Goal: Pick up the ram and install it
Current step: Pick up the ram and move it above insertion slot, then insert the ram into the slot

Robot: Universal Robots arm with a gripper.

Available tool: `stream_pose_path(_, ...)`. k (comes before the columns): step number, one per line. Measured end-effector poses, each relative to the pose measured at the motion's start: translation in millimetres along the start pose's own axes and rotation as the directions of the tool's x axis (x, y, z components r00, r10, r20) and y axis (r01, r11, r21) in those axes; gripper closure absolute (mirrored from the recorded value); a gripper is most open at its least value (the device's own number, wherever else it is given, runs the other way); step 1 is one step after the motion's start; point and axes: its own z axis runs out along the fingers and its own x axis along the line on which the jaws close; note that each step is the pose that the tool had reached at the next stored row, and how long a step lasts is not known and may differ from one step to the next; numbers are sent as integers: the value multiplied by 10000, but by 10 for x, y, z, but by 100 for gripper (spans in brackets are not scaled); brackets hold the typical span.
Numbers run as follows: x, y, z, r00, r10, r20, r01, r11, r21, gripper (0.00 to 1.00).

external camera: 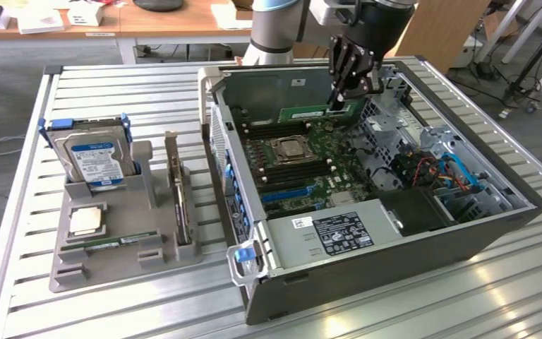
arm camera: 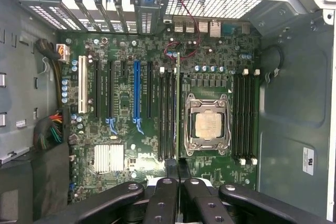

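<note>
Between my jaws, which are clamped nearly shut on its upper edge, the ram (external camera: 307, 113) stands on its long edge over the black memory slots (arm camera: 167, 114) just beside the processor (arm camera: 209, 124). Around them lies the motherboard (external camera: 341, 169) inside the open case (external camera: 365, 282) on the bench (external camera: 111, 314). Well apart, on the exterior view's left, a grey tray (external camera: 111, 258) holds a hard drive (external camera: 97, 159).
</note>
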Motion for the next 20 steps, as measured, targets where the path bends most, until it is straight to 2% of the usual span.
stream_pose_path(10,2,-1,21,10000,-1,2,1,10000,0,88)
stream_pose_path(20,9,-4,94,10000,0,0,0,10000,0,88)
